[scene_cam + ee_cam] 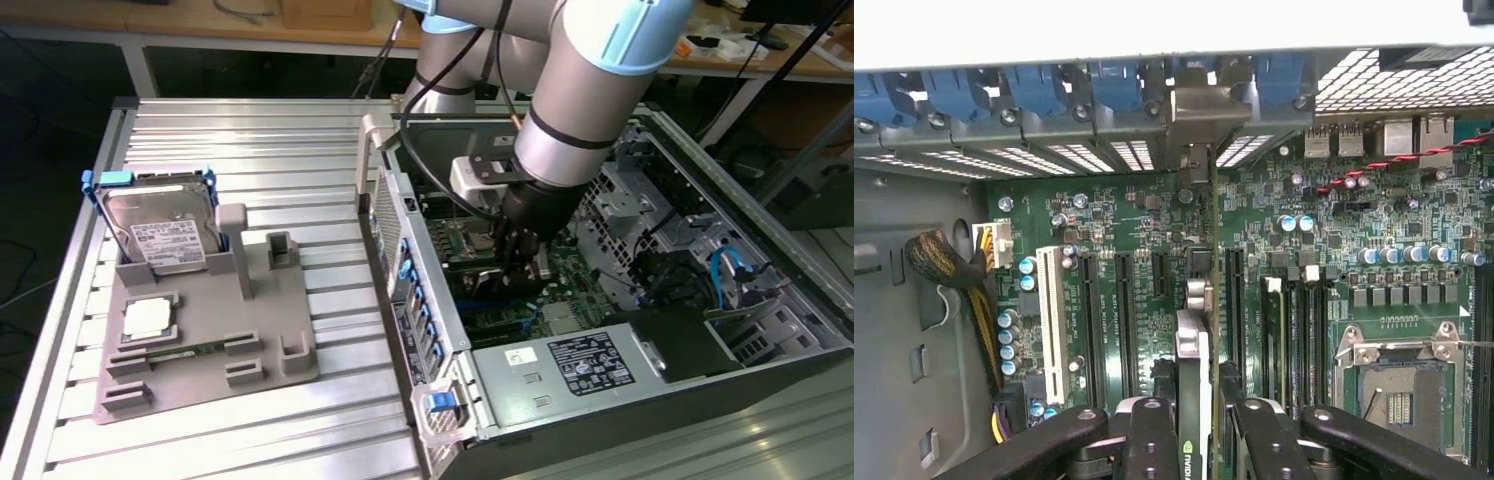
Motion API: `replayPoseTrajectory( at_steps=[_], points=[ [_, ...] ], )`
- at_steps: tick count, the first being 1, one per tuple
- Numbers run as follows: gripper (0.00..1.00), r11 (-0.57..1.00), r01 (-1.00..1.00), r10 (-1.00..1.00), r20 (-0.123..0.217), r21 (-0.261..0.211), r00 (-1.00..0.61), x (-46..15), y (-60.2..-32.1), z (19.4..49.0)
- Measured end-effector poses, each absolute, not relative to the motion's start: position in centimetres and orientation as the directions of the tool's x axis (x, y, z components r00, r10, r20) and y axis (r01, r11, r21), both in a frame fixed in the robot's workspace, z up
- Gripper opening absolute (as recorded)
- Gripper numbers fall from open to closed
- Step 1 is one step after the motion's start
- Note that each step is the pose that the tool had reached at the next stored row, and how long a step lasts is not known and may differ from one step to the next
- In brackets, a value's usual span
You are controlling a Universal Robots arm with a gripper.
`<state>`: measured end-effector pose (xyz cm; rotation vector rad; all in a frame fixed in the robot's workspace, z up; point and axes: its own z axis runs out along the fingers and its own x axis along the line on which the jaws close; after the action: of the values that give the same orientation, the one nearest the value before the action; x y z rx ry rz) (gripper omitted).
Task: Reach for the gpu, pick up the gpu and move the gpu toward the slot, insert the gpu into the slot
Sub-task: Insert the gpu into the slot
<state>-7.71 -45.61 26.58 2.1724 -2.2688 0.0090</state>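
gpu — between end effector fingers

The one mark I can actually read is on the gpu: along its narrow edge runs the NVIDIA name in pale letters, with the small logo beside it. The power supply has a black sticker covered in dense white print, too fine to make out from here. The hard drive has a white label with dark print, also unreadable. There is tiny white lettering on the motherboard between the slots, but I cannot read a word of it.
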Motion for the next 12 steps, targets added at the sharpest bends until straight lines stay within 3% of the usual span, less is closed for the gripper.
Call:
replayPoseTrajectory(
  at_steps=[12],
  points=[
    [0.27, 0.043, -0.999, -0.999, 0.004, -0.004, -0.043, -7.71, -45.61, 26.32]
  ],
)
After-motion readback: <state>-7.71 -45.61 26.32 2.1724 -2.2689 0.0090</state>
